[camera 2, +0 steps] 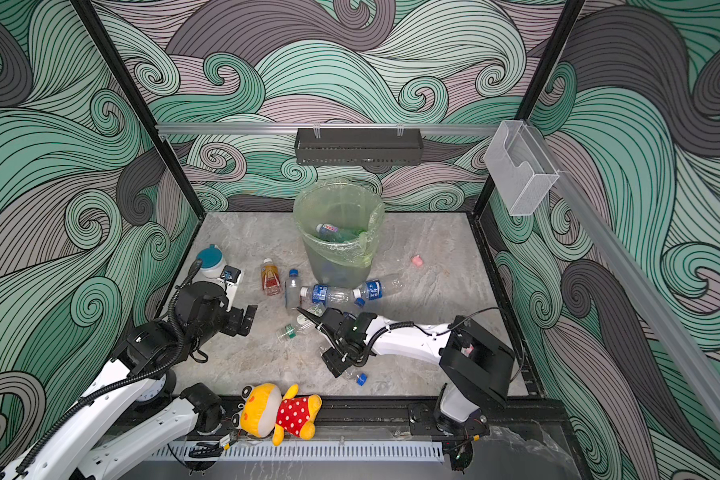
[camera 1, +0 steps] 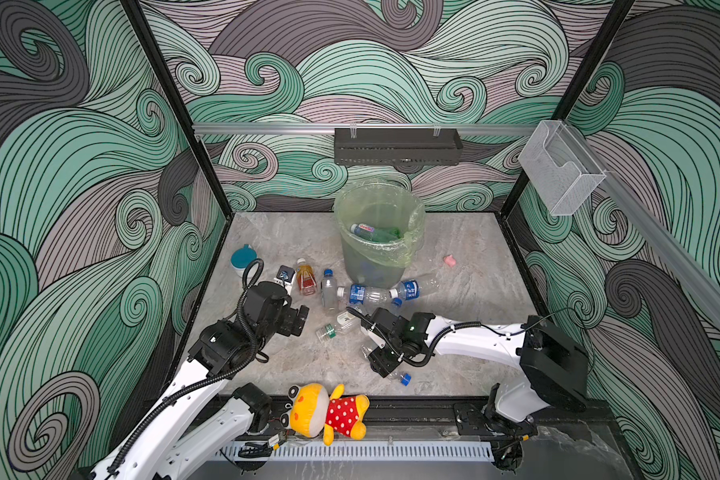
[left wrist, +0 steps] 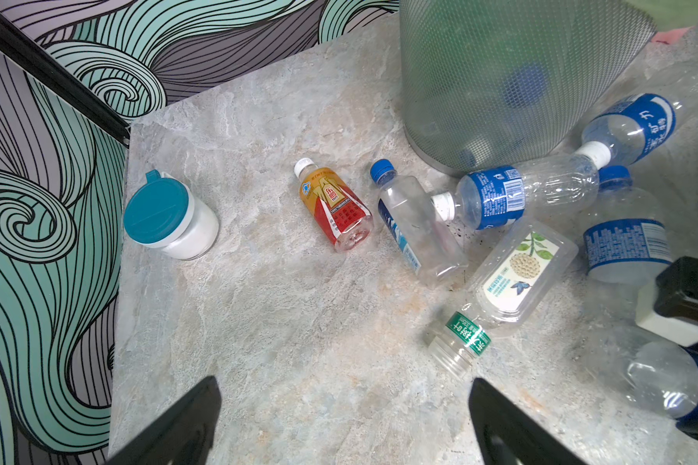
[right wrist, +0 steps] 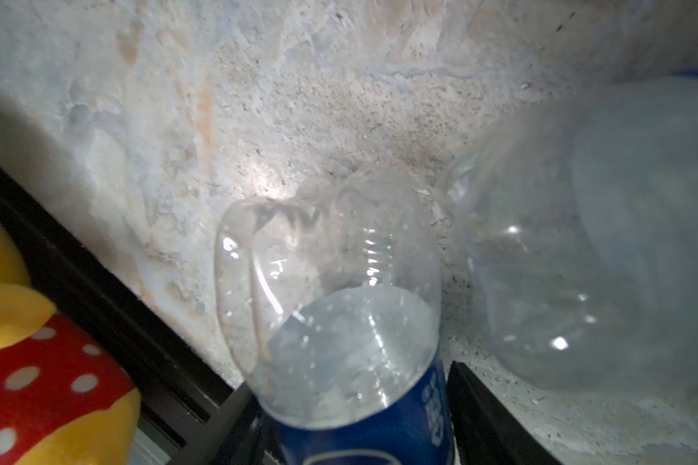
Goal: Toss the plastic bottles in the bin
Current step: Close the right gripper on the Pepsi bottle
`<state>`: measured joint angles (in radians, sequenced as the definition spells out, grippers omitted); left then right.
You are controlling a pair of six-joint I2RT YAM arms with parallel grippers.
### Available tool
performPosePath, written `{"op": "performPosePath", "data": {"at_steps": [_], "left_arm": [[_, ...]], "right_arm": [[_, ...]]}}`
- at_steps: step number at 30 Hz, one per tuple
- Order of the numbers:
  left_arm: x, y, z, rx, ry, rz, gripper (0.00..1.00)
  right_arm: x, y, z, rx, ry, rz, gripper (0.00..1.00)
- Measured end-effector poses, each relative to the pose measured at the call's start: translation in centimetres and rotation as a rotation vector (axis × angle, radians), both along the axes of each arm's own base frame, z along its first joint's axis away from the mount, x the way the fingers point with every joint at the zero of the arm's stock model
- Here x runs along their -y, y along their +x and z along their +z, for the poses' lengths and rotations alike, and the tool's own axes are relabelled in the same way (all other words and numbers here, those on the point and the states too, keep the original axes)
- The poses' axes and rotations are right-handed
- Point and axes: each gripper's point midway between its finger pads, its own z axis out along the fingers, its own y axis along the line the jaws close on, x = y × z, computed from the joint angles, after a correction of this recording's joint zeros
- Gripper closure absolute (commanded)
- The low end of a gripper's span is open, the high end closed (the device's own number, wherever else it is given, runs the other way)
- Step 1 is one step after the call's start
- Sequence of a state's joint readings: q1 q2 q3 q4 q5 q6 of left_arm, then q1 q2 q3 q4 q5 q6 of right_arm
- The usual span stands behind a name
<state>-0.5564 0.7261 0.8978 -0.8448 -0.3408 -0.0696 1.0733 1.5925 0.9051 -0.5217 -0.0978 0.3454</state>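
table (camera 1: 474, 299), grey and marble-veined, boxed in by swirl-print walls (camera 1: 80, 166). bin (camera 1: 375, 257) stands mid-back, bottles (camera 1: 364, 294) strewn flat before it, some inside. left hand (left wrist: 345, 386) hovers, fingers apart. right hand (right wrist: 351, 386) straddles a blue-label bottle (right wrist: 359, 435) near the front edge; clamped or not, i cannot tell.

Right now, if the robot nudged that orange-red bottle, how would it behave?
The orange-red bottle looks empty, so probably light and easily shoved. Lying on its side, it may roll. Smooth plastic could slip.
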Motion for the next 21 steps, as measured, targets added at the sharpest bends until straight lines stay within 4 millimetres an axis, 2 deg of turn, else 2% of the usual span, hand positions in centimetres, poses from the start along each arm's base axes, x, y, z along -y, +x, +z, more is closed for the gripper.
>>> {"op": "performPosePath", "data": {"at_steps": [5,12,15,21], "left_arm": [[-0.5,-0.2,0.4,0.024,0.0,0.019,0.01],[-0.9,-0.1,0.5,0.034,0.007,0.034,0.01],[-1.1,-0.1,0.6,0.04,0.012,0.048,0.01],[-1.5,0.2,0.7,0.054,0.024,0.068,0.01]], "right_arm": [[-0.1,0.1,-0.7,0.007,-0.005,-0.015,0.44],[-0.2,-0.3,-0.3,0.034,0.025,-0.014,0.49],[0.1,-0.6,0.7,0.05,0.067,-0.012,0.51],[-0.4,0.0,4.7,0.11,0.202,-0.027,0.53]]}}
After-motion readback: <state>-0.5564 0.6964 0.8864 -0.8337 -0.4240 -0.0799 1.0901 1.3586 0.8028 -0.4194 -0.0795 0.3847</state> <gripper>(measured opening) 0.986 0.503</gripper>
